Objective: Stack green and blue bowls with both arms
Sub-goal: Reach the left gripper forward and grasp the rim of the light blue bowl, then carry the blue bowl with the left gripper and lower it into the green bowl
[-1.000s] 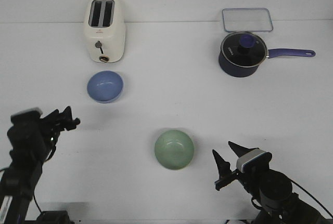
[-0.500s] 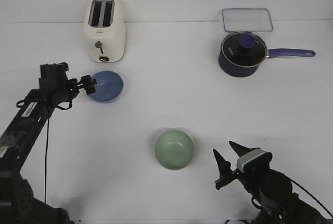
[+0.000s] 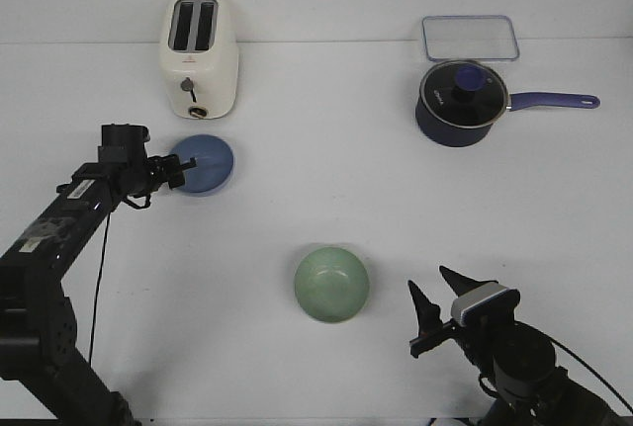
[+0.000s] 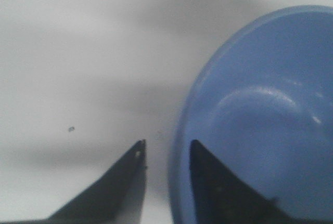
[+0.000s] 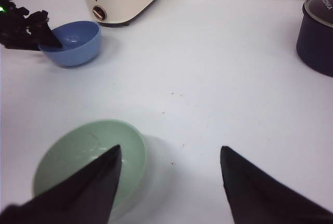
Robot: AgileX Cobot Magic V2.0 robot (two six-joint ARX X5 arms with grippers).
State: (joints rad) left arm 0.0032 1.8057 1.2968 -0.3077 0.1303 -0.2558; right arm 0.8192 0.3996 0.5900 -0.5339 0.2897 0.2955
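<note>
While the left gripper (image 3: 178, 169) straddles the blue bowl's (image 3: 206, 163) nine-o'clock rim, jaws narrow, the right gripper (image 3: 435, 309) gapes wide at three o'clock of the green bowl (image 3: 331, 284); white surface (image 3: 326, 189) beneath.

front view high over table (image 3: 326, 179), wrists close, perhaps sharing blue bowl (image 4: 260, 120)

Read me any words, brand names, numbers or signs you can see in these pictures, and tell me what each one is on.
White lettering on the glass lid of the dark pot: too small to read for sure, seen in the right wrist view.
Toaster, blue bowl, green bowl, clear container: no text visible.
</note>
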